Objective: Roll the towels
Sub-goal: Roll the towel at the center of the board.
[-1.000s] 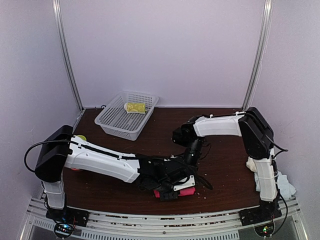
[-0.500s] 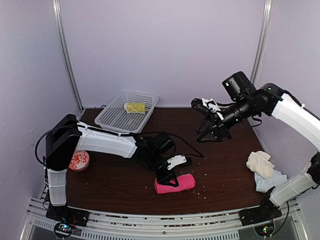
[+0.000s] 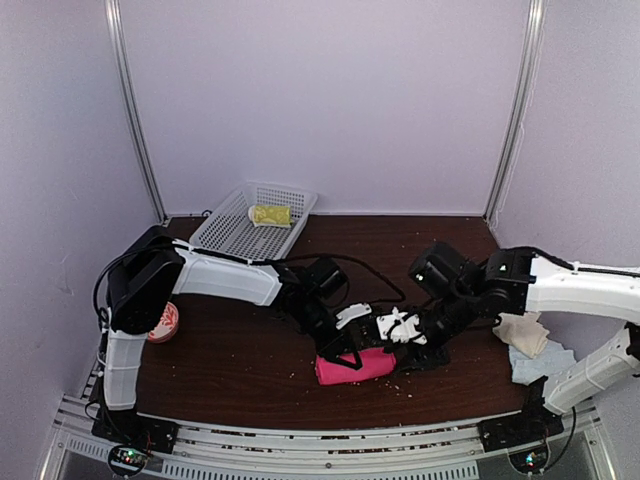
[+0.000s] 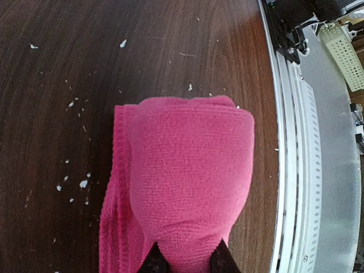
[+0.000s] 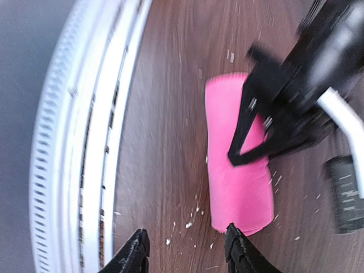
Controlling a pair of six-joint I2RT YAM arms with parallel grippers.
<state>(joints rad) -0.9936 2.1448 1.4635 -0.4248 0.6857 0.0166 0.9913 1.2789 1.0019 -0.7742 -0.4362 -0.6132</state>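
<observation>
A hot-pink towel (image 3: 358, 367) lies rolled near the table's front edge. My left gripper (image 3: 348, 350) is shut on it. In the left wrist view the pink roll (image 4: 190, 170) bulges out from between the gripper (image 4: 187, 261) and its two dark fingertips (image 4: 152, 263). My right gripper (image 3: 402, 330) is raised over the roll's right end. In the right wrist view that gripper (image 5: 187, 253) is open over bare wood, with the pink towel (image 5: 236, 182) just ahead of its right fingertip (image 5: 242, 253). A lime-yellow towel (image 3: 270, 214) lies rolled in the basket.
The white mesh basket (image 3: 235, 240) stands at the back left. A cream towel (image 3: 522, 330) and a pale-blue one (image 3: 548, 362) lie heaped at the right edge. A red patterned bowl (image 3: 165, 322) sits by the left arm's base. The metal front rail (image 4: 307, 170) runs close to the roll.
The right arm lifted away toward the back, then came forward above the pink roll's right end. The left gripper stayed on the roll, which shifted slightly right.
</observation>
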